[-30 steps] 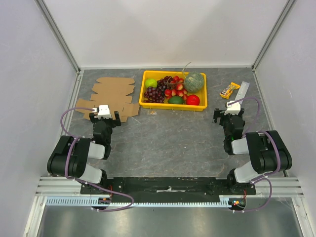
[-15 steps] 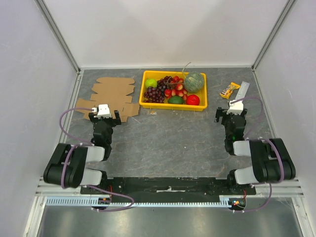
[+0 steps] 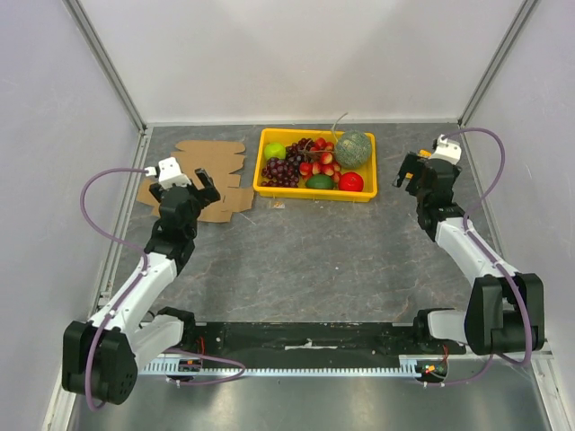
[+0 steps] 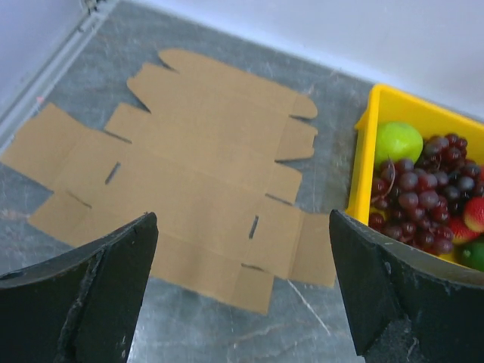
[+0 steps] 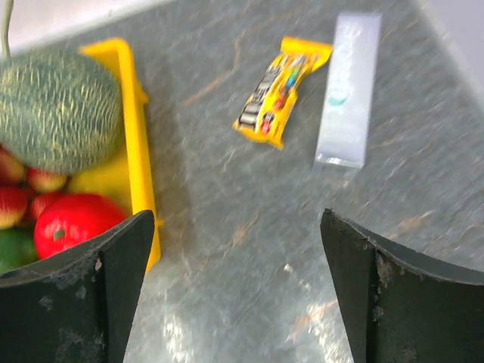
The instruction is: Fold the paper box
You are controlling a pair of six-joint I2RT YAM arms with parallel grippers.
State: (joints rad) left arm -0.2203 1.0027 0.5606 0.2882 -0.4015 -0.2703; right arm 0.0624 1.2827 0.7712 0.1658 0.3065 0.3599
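Top view – left hand (image 3: 184, 187) hides part of paper box (image 3: 212, 160); rt wrist view blurred – snack bar (image 5: 282, 91) print unreadable.

Left hand (image 3: 182, 184), right hand (image 3: 419, 175): open wide (both outstretched).
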